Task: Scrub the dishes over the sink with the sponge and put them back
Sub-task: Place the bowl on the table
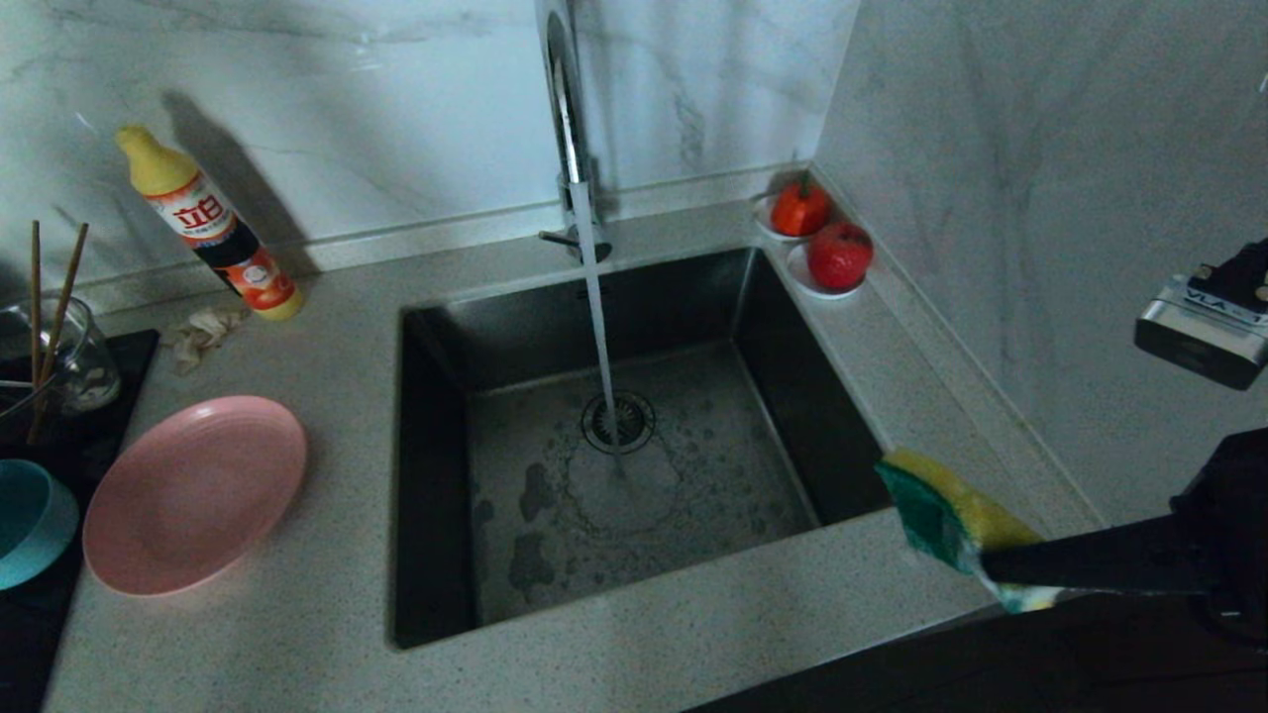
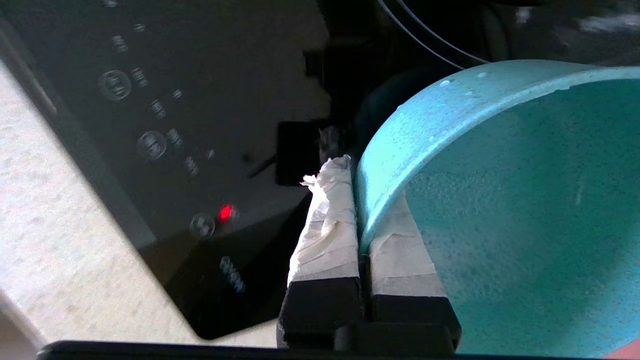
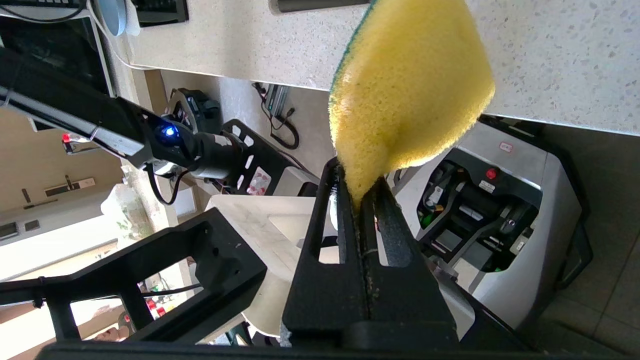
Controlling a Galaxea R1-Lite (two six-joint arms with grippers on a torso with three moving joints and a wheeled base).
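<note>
- Dishes sit at the far left: my left tool (image 2: 357,200) is clenched on the rim of the teal bowl (image 2: 500,200) over the black cooktop (image 2: 200,100).
- Chopsticks (image 1: 50,307) stand in a glass cup (image 1: 84,361); the pink plate (image 1: 193,493) lies on the desk (image 1: 327,594) beside them.
- Water runs into the sink (image 1: 634,446).
- My right tool (image 3: 357,197) pinches the sponge (image 3: 410,90) near the sink's front right corner.

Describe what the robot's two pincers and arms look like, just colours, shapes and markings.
The left pincer has two flat black fingers whose tips are wrapped in off-white tape. The right pincer is bare matte black, its long fingers slotted with openings. The right arm in the head view is black, with a silver-grey block bearing printed letters.
</note>
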